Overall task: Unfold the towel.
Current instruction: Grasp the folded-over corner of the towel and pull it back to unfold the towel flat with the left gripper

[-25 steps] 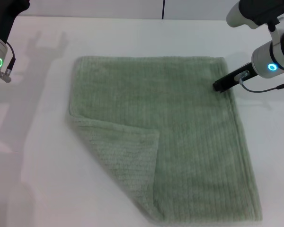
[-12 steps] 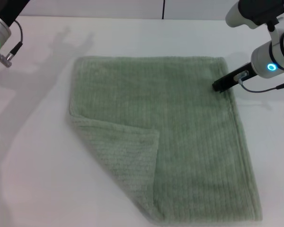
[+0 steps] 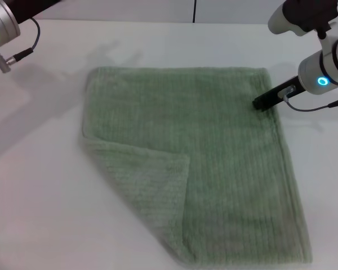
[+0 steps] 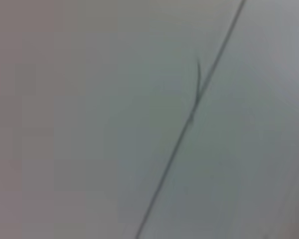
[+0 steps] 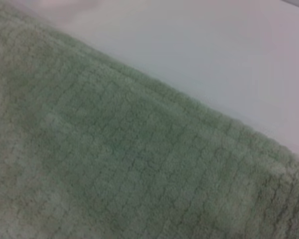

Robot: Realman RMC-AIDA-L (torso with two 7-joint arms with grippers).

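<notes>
Sage-green terry towel (image 3: 214, 169) is spread on the table (image 3: 39, 185); the right gripper (image 3: 261, 103) is pressed onto its right edge, grip indiscernible; a folded corner (image 3: 149, 188) lies well away.

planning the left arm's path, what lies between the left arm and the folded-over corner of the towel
In the head view, only bare white table and the towel's flat far-left part lie between the left arm and the folded corner of the towel. The right pincer rests at its far-right edge.

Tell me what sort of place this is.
Probably a robot test bench, not a home: a bare white table, one sage-green terry towel with a near corner folded over, the right gripper at its edge, the left arm raised at the far left.
</notes>
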